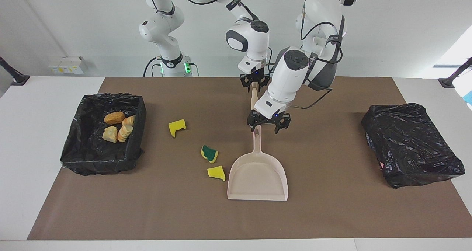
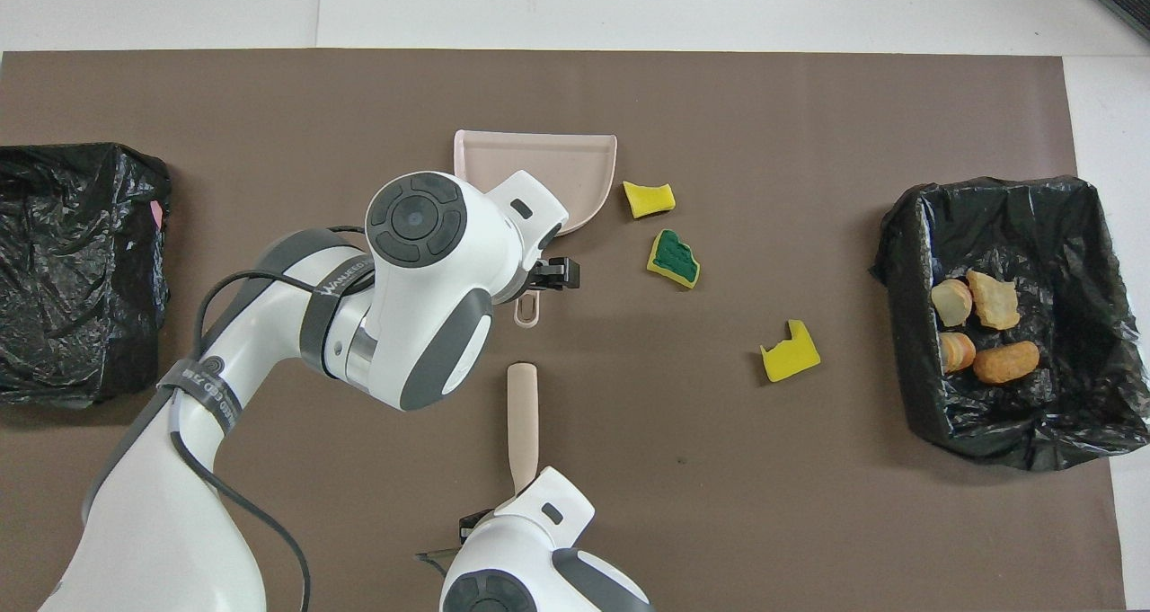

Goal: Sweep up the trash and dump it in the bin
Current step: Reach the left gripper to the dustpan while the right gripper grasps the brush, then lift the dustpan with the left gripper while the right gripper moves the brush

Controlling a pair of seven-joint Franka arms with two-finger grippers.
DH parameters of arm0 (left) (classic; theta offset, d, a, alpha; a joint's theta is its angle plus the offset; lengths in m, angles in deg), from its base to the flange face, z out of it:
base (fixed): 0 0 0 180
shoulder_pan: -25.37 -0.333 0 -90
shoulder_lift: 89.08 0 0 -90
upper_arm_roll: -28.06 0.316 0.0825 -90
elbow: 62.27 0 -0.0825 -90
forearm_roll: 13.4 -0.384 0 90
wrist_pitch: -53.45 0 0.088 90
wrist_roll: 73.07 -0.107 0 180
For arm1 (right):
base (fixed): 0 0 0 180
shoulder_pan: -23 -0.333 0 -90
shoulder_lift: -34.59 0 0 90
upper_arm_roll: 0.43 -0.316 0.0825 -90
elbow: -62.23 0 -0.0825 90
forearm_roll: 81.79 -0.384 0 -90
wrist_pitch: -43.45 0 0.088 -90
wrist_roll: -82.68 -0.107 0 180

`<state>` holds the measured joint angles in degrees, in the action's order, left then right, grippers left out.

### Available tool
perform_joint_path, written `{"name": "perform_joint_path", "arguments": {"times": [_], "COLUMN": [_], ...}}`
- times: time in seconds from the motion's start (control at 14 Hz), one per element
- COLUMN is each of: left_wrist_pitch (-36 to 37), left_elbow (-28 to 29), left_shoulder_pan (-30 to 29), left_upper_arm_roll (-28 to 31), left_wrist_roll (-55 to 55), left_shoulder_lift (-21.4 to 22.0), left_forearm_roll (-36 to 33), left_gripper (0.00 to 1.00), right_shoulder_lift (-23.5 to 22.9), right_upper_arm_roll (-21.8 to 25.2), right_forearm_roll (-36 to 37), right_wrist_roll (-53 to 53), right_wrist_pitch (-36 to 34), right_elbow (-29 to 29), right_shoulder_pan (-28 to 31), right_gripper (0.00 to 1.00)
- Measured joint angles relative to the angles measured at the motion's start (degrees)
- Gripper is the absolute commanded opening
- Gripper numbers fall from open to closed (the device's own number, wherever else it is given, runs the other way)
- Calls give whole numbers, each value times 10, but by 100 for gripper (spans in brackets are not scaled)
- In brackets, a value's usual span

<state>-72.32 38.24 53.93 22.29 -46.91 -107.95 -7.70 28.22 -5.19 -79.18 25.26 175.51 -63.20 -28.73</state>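
Observation:
Three sponge pieces of trash lie on the brown mat: a yellow one (image 1: 177, 127), a green-faced one (image 1: 209, 153) and a yellow one (image 1: 216, 173) beside the beige dustpan (image 1: 257, 177). Several bread chunks (image 1: 117, 127) lie in the black-lined bin (image 1: 99, 162) at the right arm's end. My left gripper (image 1: 264, 126) hangs open just over the end of the dustpan's handle (image 2: 526, 311), one finger on each side of it. My right gripper (image 1: 254, 83) is shut on the robot-side end of the beige brush handle (image 2: 522, 414). The brush's bristles are hidden.
A second box wrapped in black plastic (image 1: 411, 144) stands at the left arm's end of the table. The left arm's wrist covers the middle of the dustpan in the overhead view. The brown mat (image 1: 332, 214) covers most of the table.

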Motion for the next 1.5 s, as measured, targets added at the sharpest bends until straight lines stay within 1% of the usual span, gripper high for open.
{"name": "perform_joint_path", "arguments": {"times": [0.14,0.29,0.43,0.57,0.64,0.72,0.79,0.86,1.0,1.07,1.14,1.22,1.5], "left_wrist_pitch": [-16,-31,-43,-47,-48,-48,-48,-48,-47,-47,-47,-45,-20], "left_elbow": [9,11,11,10,9,8,7,6,6,6,6,6,0], "left_shoulder_pan": [0,0,0,0,0,0,0,0,0,0,0,0,-1], "left_upper_arm_roll": [1,2,2,2,2,3,3,3,3,3,3,3,8], "left_wrist_roll": [0,0,0,0,0,0,0,0,0,0,0,0,-15], "left_shoulder_lift": [-8,-21,-31,-31,-31,-31,-31,-31,-31,-31,-32,-32,-32], "left_forearm_roll": [0,0,0,0,0,0,0,0,0,0,0,0,-1], "left_gripper": [100,100,100,100,97,82,75,73,60,47,14,0,0], "right_shoulder_lift": [1,10,32,66,83,98,109,116,119,119,118,118,117], "right_upper_arm_roll": [0,1,3,5,5,6,7,8,9,9,9,9,11], "right_forearm_roll": [0,0,0,2,2,3,3,3,6,12,19,29,69], "right_wrist_roll": [0,0,0,3,8,14,17,17,17,17,17,17,17], "right_wrist_pitch": [-22,-63,-113,-163,-189,-211,-230,-247,-273,-285,-295,-299,-290], "right_elbow": [5,7,7,5,4,3,1,-1,-6,-8,-11,-17,-40], "right_shoulder_pan": [0,1,9,42,64,84,102,118,144,157,174,196,274], "right_gripper": [0,0,0,0,0,0,0,0,0,0,0,0,0]}}
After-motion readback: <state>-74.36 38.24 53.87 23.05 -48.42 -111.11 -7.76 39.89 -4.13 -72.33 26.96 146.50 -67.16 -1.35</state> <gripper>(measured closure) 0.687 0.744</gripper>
